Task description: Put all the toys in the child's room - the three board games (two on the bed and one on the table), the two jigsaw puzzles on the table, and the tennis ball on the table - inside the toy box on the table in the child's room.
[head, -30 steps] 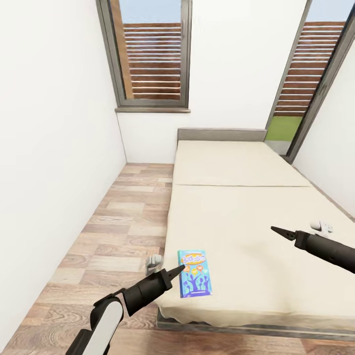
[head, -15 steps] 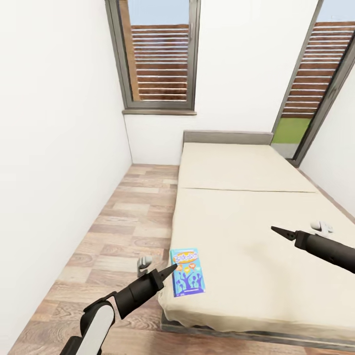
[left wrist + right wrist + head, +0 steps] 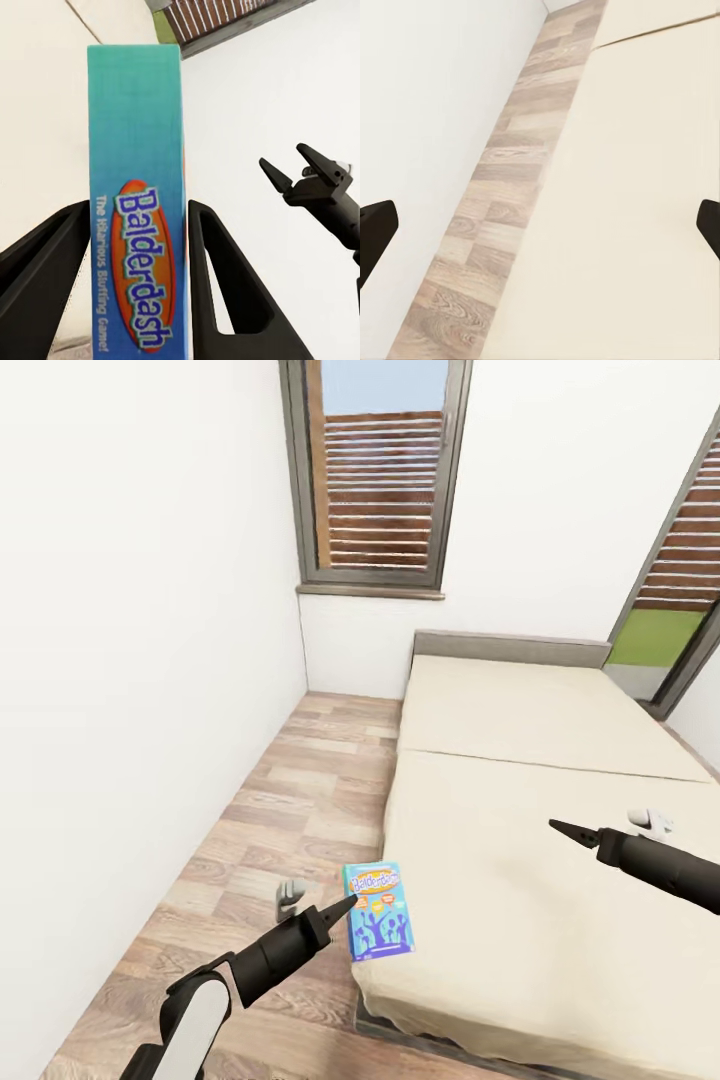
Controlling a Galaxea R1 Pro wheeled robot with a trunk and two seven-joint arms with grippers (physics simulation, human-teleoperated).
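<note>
Head view: the left gripper (image 3: 345, 905) is pinching the blue game (image 3: 379, 910) at the bed's (image 3: 560, 920) near corner, ready for the toy box. The right gripper (image 3: 560, 828) is hanging spread, holding nothing.

I see a printed cardboard Balderdash box (image 3: 379, 910) with a smooth, slightly glossy face, held in my left gripper over the edge of the matt beige cloth mattress (image 3: 560, 880). The floor (image 3: 300, 830) looks like grained wood plank; my left gripper (image 3: 345, 906) is matt black.

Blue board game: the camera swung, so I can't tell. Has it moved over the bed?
Yes. The blue board game has shifted toward the floor-side edge of the bed and now overlaps it.
</note>
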